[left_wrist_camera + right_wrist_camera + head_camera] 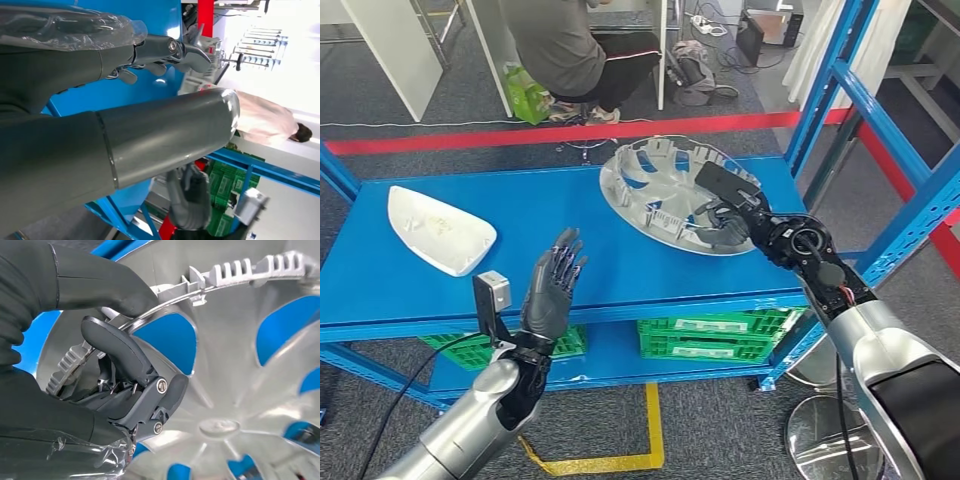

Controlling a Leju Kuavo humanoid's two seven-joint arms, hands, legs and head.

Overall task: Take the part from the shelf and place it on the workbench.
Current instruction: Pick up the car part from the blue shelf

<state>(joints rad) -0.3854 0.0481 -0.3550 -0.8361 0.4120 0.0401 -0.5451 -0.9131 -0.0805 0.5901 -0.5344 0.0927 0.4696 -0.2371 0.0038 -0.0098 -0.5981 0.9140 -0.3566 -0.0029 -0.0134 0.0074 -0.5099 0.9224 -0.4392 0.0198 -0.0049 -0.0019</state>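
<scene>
A silver wheel cover point(660, 195) lies inside-up at the back right of the blue shelf point(622, 270). My right hand point(731, 225) is at its near right rim. In the right wrist view the thumb lies over the rim of the wheel cover point(234, 370) and the dark fingers point(128, 360) curl in under it, so the hand grips the rim. My left hand point(550, 290) is raised over the shelf's front edge, fingers spread and upright, holding nothing. A white curved part point(437, 230) lies at the shelf's left.
Blue uprights point(833, 90) stand at the shelf's right end. Green crates point(705, 335) sit on the lower level. A person point(569, 50) sits beyond a red floor line point(546, 135). A round metal stool base point(818, 430) is on the floor at my right.
</scene>
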